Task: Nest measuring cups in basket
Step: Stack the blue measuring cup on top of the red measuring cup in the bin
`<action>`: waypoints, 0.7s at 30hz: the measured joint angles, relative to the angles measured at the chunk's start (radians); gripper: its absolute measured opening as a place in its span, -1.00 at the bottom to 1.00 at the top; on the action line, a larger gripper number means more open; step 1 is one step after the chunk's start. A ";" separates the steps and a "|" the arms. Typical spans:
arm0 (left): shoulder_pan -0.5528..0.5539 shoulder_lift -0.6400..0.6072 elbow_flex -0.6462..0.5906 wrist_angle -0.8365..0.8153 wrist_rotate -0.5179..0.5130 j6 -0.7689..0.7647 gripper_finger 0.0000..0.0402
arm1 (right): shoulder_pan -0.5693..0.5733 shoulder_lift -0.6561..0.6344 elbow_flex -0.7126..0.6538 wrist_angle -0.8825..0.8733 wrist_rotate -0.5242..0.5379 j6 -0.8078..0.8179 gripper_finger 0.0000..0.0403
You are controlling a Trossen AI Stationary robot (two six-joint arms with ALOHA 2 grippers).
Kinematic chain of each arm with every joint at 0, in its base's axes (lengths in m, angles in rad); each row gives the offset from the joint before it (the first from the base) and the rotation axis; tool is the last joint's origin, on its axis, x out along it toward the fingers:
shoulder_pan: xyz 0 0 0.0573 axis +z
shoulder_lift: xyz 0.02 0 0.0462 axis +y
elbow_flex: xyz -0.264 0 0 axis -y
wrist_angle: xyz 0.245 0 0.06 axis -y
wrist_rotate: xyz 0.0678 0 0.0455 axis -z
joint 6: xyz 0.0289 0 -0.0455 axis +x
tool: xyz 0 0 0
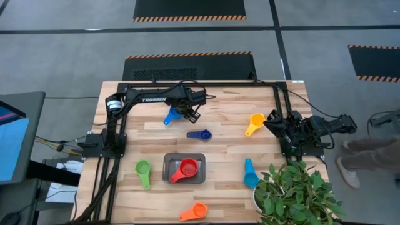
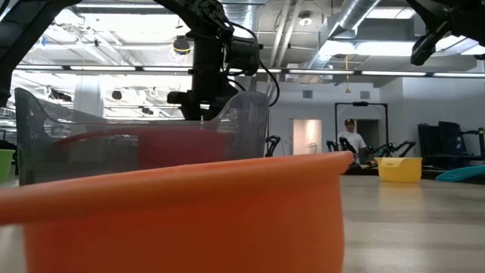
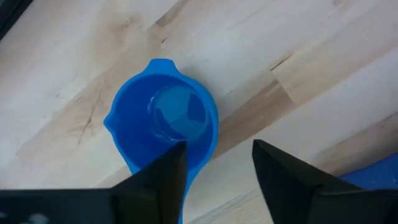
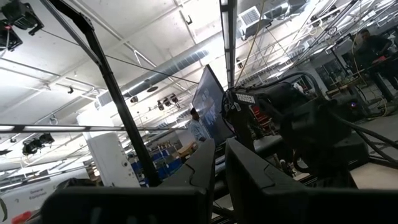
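The wooden table (image 1: 219, 147) carries the dark grey basket (image 1: 167, 170), the red cup (image 1: 186, 168) already inside it. The step in hand looks like fetching the blue cup (image 1: 170, 116), which sits near the far edge. The left gripper (image 1: 190, 113) hovers over it, fingers (image 3: 163, 177) spread and empty; next it likely must descend and pinch the rim. The right gripper (image 1: 275, 122) waits at the table's right edge, fingers nearly closed on nothing.

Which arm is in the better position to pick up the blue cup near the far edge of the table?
Left. The left gripper hangs open directly above the blue cup, while the right gripper waits at the table's right side.
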 joint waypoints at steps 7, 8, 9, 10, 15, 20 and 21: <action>-0.020 0.000 0.000 0.003 -0.072 -0.035 0.08 | 0.000 0.000 0.000 0.000 0.000 0.000 -0.68; -0.019 0.000 0.000 0.003 -0.069 -0.036 0.08 | 0.000 0.000 0.000 0.000 0.000 0.000 -0.68; -0.019 0.000 0.000 0.003 -0.057 -0.035 0.08 | 0.000 0.000 0.000 0.000 0.000 0.000 -0.68; -0.018 0.000 0.000 0.003 -0.053 -0.031 0.08 | 0.000 0.000 0.000 0.000 0.000 0.000 -0.68; -0.015 0.046 0.000 0.023 -0.041 0.039 0.08 | 0.000 0.000 0.000 0.000 0.000 0.000 -0.68; -0.010 0.089 -0.002 0.025 -0.068 0.046 0.08 | 0.002 0.000 0.000 0.000 -0.001 0.001 -0.68; -0.009 0.093 -0.002 0.025 -0.085 0.051 0.08 | 0.002 0.000 0.000 0.000 -0.001 0.001 -0.68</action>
